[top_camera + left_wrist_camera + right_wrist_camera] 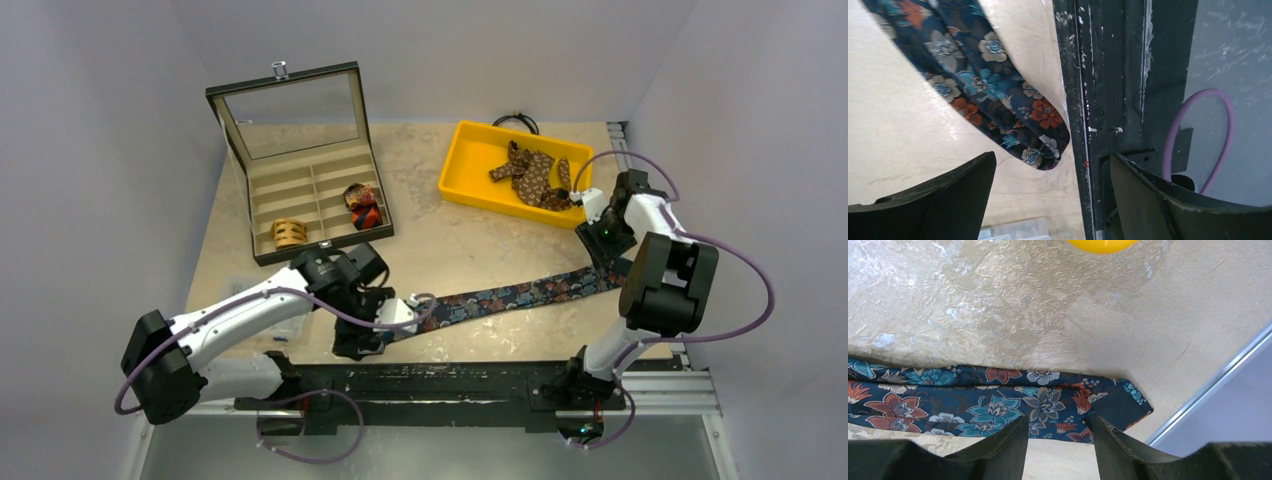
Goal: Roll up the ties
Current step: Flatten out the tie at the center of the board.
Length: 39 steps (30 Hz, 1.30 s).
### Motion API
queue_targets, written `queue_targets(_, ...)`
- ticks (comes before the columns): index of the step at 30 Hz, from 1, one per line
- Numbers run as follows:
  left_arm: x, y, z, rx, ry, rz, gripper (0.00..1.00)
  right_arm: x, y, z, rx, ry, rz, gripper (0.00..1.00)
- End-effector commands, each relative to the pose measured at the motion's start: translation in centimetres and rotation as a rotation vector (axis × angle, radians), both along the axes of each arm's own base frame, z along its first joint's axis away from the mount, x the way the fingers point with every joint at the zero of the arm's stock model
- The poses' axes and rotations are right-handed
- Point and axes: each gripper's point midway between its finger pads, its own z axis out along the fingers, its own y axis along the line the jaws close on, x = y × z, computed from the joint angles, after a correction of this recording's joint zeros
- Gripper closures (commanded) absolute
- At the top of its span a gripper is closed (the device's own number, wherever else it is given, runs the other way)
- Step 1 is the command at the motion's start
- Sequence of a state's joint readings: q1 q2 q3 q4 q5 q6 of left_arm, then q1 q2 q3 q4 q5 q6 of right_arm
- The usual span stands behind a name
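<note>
A dark navy floral tie (520,295) lies flat across the table's front, from left to right. Its folded narrow end (1040,145) lies just ahead of my left gripper (1053,200), whose jaws stand wide open and empty; that gripper also shows in the top view (405,312). My right gripper (1058,435) is open, its fingertips (1010,437) spaced along the tie near its wide pointed end (1118,405), low over it; it also shows in the top view (603,262). A brown dotted tie (535,175) lies crumpled in the yellow tray (465,175). A tan coil (290,232) and a red-orange coil (362,205) sit in the box.
An open compartment box (310,180) with a glass lid stands at the back left. A thin black cable loop (515,120) lies behind the yellow tray. The black base rail (1118,75) runs along the table's near edge. A clear plastic piece (1018,230) lies by the left gripper.
</note>
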State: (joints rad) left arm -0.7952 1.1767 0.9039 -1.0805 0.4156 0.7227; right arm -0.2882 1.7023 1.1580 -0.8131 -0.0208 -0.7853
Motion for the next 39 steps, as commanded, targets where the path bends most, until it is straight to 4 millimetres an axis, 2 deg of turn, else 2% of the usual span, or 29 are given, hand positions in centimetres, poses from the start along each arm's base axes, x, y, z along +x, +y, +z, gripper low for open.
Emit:
queue_targets(1, 1.1, -0.4, -2.9, 0.136, -0.119, 0.021, 0.14, -0.6, 0.3, 0.5, 0.011, -0.007, -0.017, 0.51)
queue_targets(3, 1.9, -0.8, -4.2, 0.177, -0.168, 0.047, 0.01, -0.7, 0.2, 0.3, 0.006, 0.000, -0.021, 0.50)
queue_targets(6, 3.9, -0.7, -5.7, 0.263, -0.248, 0.131, 0.00, -0.7, -0.2, 0.1, -0.005, 0.008, -0.018, 0.50)
queue_targets(8, 5.6, -0.6, -6.1, 0.295, -0.314, 0.182, 0.00, -0.6, -0.5, 0.3, -0.015, 0.008, -0.017, 0.50)
queue_targets(10, 6.4, -0.7, -6.4, 0.309, -0.341, 0.198, 0.01, -0.6, -0.8, 0.4, -0.018, 0.007, -0.021, 0.50)
queue_targets(12, 6.8, -0.6, -6.5, 0.308, -0.296, 0.221, 0.09, -0.7, -1.1, 0.5, -0.021, 0.005, -0.023, 0.50)
queue_targets(14, 7.5, 0.0, -6.5, 0.304, -0.219, 0.263, 0.28, -0.8, -1.5, 0.7, -0.024, 0.000, -0.026, 0.50)
queue_targets(15, 8.0, 0.3, -6.5, 0.295, -0.184, 0.280, 0.33, -0.9, -1.7, 0.7, -0.026, 0.000, -0.028, 0.50)
queue_targets(21, 9.4, 1.3, -6.5, 0.259, -0.066, 0.212, 0.53, -1.2, -2.3, 0.8, -0.028, 0.001, -0.037, 0.50)
queue_targets(23, 9.8, 1.8, -6.5, 0.262, -0.058, 0.188, 0.55, -1.4, -2.4, 1.0, -0.027, 0.002, -0.045, 0.50)
queue_targets(24, 10.1, 1.9, -6.3, 0.256, -0.050, 0.194, 0.52, -1.5, -2.6, 1.2, -0.026, 0.000, -0.051, 0.50)
queue_targets(25, 10.2, 1.7, -5.7, 0.238, -0.036, 0.201, 0.43, -1.6, -2.7, 1.5, -0.022, -0.004, -0.057, 0.50)
queue_targets(28, 10.2, -1.2, -2.7, 0.060, -0.066, 0.191, 0.02, -2.0, -3.2, 2.1, 0.004, -0.014, -0.087, 0.51)
queue_targets(30, 10.5, -3.6, -1.3, -0.032, -0.137, 0.181, 0.00, -2.4, -3.8, 2.4, 0.031, -0.015, -0.123, 0.52)
queue_targets(33, 10.1, -7.3, -0.9, -0.075, -0.162, 0.150, 0.00, -2.6, -4.1, 2.2, 0.079, -0.009, -0.170, 0.62)
queue_targets(36, 10.5, -10.6, -2.3, -0.063, -0.149, 0.158, 0.00, -2.2, -4.0, 1.7, 0.120, -0.003, -0.215, 0.71)
queue_targets(39, 11.3, -12.5, -3.4, -0.041, -0.156, 0.177, 0.00, -1.6, -4.0, 1.2, 0.142, -0.006, -0.253, 0.77)
